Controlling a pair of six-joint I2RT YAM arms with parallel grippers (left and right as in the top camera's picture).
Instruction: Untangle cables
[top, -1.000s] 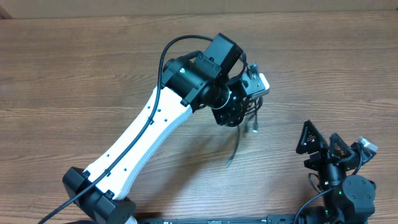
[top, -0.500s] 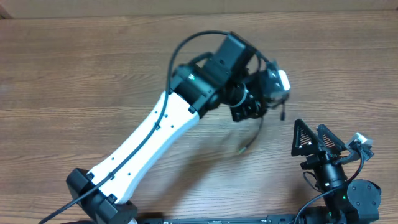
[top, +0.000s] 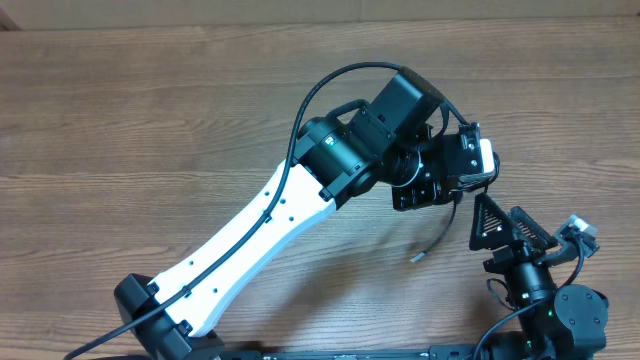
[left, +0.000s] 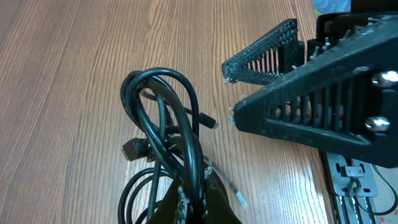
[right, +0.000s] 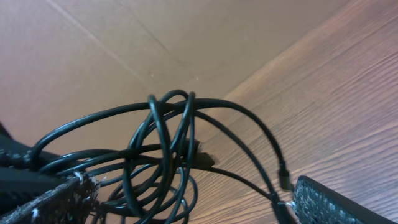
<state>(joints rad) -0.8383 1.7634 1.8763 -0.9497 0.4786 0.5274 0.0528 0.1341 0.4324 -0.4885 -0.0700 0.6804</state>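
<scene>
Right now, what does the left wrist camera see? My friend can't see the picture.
A tangled bunch of thin black cables is pinched in the left gripper over a wooden table. The right gripper, open, points its ribbed black fingers toward the bunch.

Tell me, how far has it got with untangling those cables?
Early days. Done: the left gripper grips the cables and holds them off the table. In hand: the open right gripper sits close beside the bundle, apparently about to take a strand. Left: all the separating, since the loops are one knotted bunch with several plug ends hanging free.
</scene>
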